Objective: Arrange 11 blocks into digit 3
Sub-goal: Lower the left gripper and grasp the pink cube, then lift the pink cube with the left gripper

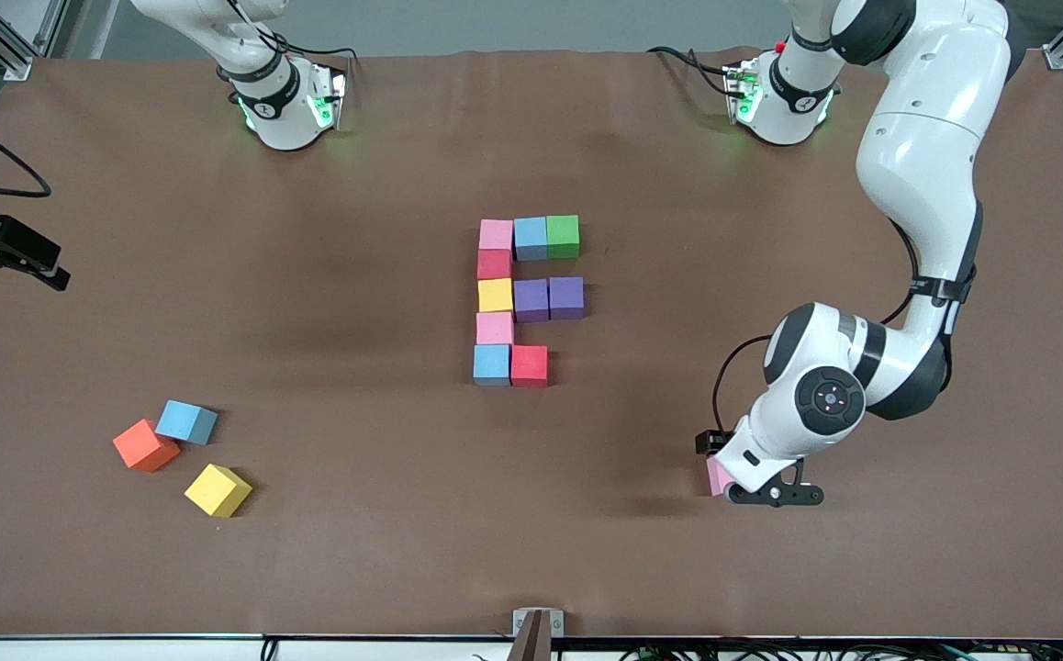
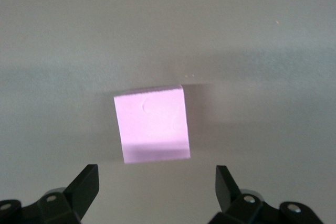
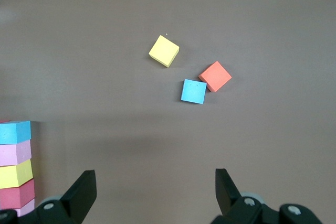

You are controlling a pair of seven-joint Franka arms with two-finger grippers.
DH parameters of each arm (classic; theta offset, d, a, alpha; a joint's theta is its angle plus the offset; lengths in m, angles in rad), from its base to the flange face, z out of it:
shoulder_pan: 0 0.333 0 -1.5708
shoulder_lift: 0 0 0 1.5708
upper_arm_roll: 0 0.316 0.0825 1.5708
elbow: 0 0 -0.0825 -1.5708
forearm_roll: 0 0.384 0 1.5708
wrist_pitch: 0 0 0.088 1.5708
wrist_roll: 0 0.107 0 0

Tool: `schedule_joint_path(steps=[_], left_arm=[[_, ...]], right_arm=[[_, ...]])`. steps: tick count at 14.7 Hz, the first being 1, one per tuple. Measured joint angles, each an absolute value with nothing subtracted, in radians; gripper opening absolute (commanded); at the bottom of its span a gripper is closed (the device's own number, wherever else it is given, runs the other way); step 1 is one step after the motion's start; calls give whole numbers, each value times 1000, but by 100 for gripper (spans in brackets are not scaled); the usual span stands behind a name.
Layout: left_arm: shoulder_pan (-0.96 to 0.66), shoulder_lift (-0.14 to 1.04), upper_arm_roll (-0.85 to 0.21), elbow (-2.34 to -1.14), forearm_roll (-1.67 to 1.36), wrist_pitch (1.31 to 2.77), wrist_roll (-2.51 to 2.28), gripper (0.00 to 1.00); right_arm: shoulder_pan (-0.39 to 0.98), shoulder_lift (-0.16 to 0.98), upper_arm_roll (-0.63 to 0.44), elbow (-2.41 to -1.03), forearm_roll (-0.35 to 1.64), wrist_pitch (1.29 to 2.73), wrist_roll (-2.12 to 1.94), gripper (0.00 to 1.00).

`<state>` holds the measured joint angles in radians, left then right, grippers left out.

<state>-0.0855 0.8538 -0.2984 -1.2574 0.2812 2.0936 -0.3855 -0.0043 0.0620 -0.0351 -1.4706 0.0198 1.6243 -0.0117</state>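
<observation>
Front view: my left gripper (image 1: pixel 775 494) is low at the table toward the left arm's end, beside a lone pink cube (image 1: pixel 717 476). The unfinished figure (image 1: pixel 526 300) of ten touching cubes sits mid-table. My right arm waits, its gripper at the left edge of this view. Orange cube (image 1: pixel 145 445), spare blue cube (image 1: pixel 187 421) and spare yellow cube (image 1: pixel 218 490) lie toward the right arm's end.

Left wrist view: fingers (image 2: pixel 86 183) spread, released; the pink cube (image 2: pixel 152 124) beyond them, untouched.

Right wrist view: right gripper (image 3: pixel 156 190) released, holding nothing.
</observation>
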Motion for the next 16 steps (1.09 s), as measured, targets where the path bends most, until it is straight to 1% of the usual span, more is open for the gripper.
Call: schedule_joint_path(steps=[6, 10, 12, 14, 16], left_arm=[[-50, 901, -293, -1256, 216, 2212, -419, 99], [-60, 927, -293, -1256, 216, 2220, -438, 99], [-64, 937, -292, -1256, 216, 2221, -440, 97], [-65, 944, -291, -1256, 216, 2221, -441, 90], [-65, 947, -289, -1256, 216, 2221, -441, 90]], right_arm=[[-4, 74, -36, -1476, 20, 1624, -11, 100], [-6, 96, -37, -1476, 20, 1640, -11, 100], [-5, 97, -37, -1476, 20, 1645, -11, 100], [-5, 97, -36, -1476, 20, 1646, -11, 100], [-5, 97, -37, -1476, 20, 1646, -11, 100]])
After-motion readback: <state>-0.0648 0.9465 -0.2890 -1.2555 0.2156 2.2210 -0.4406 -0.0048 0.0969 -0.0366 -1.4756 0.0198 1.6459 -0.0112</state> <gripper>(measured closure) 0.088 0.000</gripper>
